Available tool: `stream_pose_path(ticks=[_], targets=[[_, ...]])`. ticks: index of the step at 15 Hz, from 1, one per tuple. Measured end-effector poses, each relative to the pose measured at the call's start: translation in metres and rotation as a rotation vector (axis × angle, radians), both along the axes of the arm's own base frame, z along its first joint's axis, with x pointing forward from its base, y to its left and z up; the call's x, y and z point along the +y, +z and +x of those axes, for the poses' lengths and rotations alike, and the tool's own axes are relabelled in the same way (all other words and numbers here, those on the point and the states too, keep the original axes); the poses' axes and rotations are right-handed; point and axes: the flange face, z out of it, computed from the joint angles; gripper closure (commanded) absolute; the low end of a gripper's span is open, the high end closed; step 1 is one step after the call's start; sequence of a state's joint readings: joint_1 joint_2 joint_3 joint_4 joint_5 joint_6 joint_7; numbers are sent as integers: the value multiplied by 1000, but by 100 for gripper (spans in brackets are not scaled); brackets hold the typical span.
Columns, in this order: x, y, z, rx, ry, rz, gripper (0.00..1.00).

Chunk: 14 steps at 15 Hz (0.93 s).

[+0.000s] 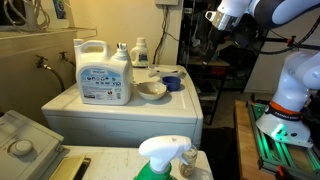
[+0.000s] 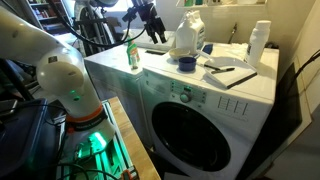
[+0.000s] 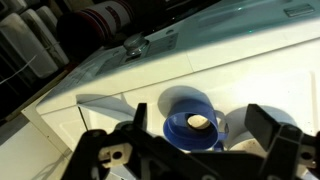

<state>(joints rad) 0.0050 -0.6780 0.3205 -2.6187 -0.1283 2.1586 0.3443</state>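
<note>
My gripper (image 3: 200, 128) is open and empty, with its two dark fingers framing a blue cup (image 3: 196, 118) that stands below on the white washing machine top (image 3: 120, 85). Something pale shows at the bottom of the cup. In both exterior views the gripper (image 1: 218, 22) (image 2: 150, 27) hangs well above the machine and apart from the cup (image 1: 172, 83) (image 2: 186, 63). A white bowl (image 1: 152, 91) sits right beside the cup, and part of it shows in the wrist view (image 3: 238, 125).
A large white detergent jug (image 1: 104, 72) (image 2: 187, 35) stands by the cup. A small bottle (image 1: 140, 52) stands behind it. A green spray bottle (image 1: 160, 158) (image 2: 132, 55) stands on the machine next to the washer, and a tall white bottle (image 2: 259, 42) and a white dustpan (image 2: 232, 75) also stand on the washer (image 2: 190, 130).
</note>
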Motion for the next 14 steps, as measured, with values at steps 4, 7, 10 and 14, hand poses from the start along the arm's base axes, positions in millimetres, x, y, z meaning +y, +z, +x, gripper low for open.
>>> stream_pose_path(ticks=[4,7,10,14], targets=[[-37,17,31,-74,-99,88,0],[-86,28,73,-90,-202,141,0],[-112,23,118,-61,-243,171,0],[-121,-9,168,6,-261,197,0]])
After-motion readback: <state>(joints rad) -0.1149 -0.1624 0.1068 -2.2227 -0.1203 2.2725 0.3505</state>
